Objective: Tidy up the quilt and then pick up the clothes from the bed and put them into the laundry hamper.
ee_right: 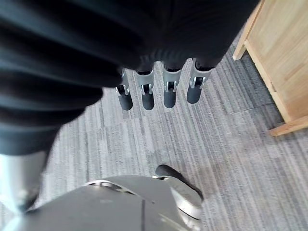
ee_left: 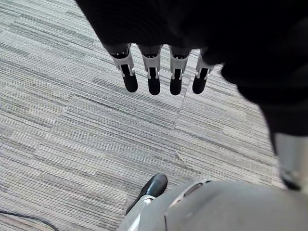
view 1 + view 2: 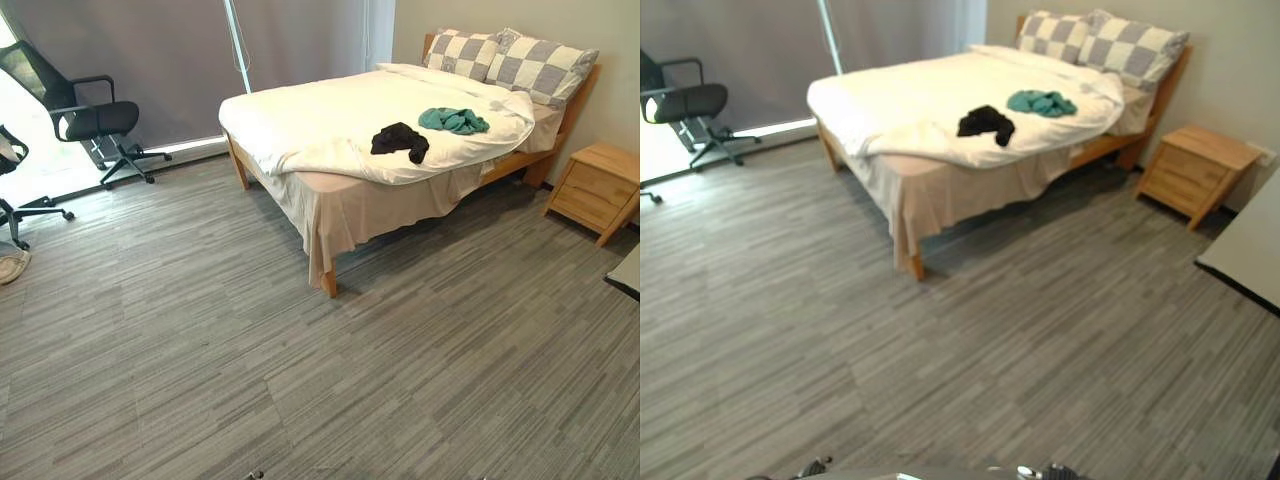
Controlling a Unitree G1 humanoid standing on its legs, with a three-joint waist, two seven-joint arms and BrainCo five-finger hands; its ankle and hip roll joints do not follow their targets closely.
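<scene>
A: Anything done yet?
B: No. The white quilt (image 3: 340,125) lies rumpled on the bed (image 3: 330,283); black garment (image 3: 399,140) and teal garment (image 3: 453,120) sit on it. Left hand (image 2: 153,72) and right hand (image 1: 156,89) hang empty, fingers straight.

Two garments (image 3: 400,139) (image 3: 454,121) (one black), two pillows (image 3: 462,53) (image 3: 540,66).

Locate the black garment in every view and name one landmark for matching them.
Left eye view: black garment on the white quilt, near the bed's near edge, right of centre.
Right eye view: same garment, upper middle.
Left wrist view: not in it.
Right wrist view: not in it.
Shared landmark: teal garment just beyond it.
</scene>
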